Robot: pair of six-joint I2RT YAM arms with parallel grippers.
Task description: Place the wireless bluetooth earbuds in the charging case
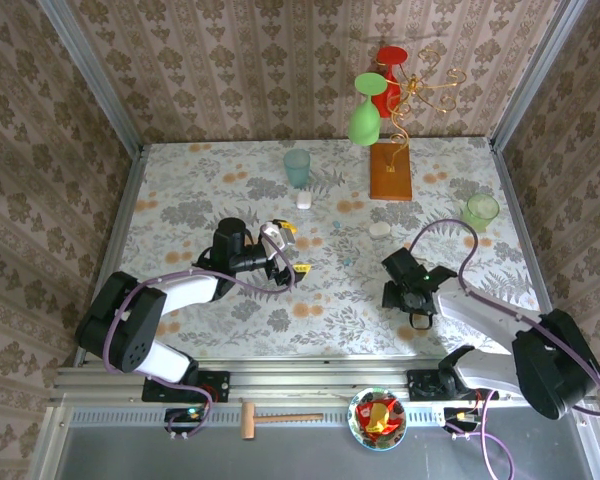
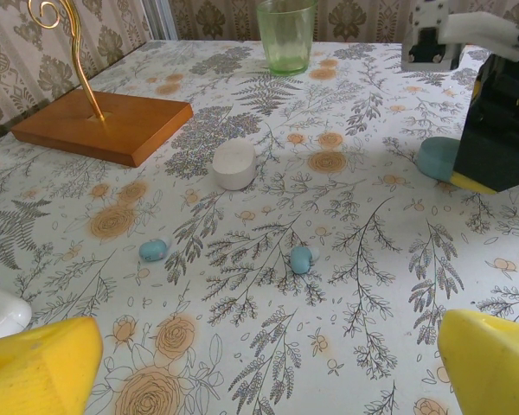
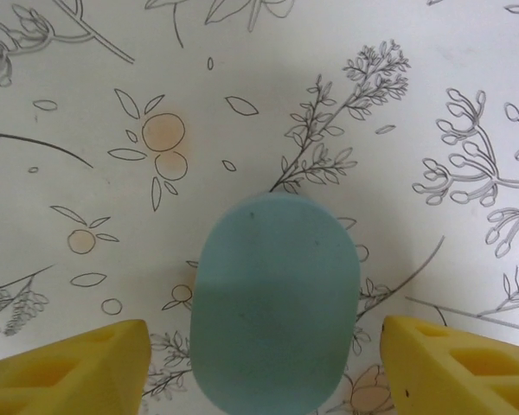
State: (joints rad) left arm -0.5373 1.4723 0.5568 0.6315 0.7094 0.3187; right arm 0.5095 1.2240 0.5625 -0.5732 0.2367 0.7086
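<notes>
- The two light blue earbuds (image 2: 153,250) (image 2: 301,258) lie loose on the flowered table (image 2: 372,285), well apart from each other and in front of the left gripper (image 2: 264,367).
- The left gripper is released. Its yellow fingers (image 2: 39,367) stand wide and hold nothing.
- The charging case (image 3: 275,285), a smooth blue-green oval, lies flat on the table under the right gripper (image 3: 265,367).
- The right gripper is also released. Its fingers stand on both sides of the case with clear gaps and do not touch it.
- The case looks closed to me, so I judge it must be opened before any earbud can go in. Pushing an earbud against the lid would only shove the case away.
- The case has round, slippery-looking sides. If the right jaws close off centre, it may turn or slide out.
- The earbuds are tiny and glossy, and the left fingers are broad. A pinch that is a little off may flick one away, perhaps toward the white round piece (image 2: 233,164) or the wooden base (image 2: 104,125).
- The earbuds must travel to the case, so the two arms will work near each other and may collide.
- A white thing (image 2: 0,313) sits at the left finger. I cannot tell what it is, and the finger could push it by accident.
</notes>
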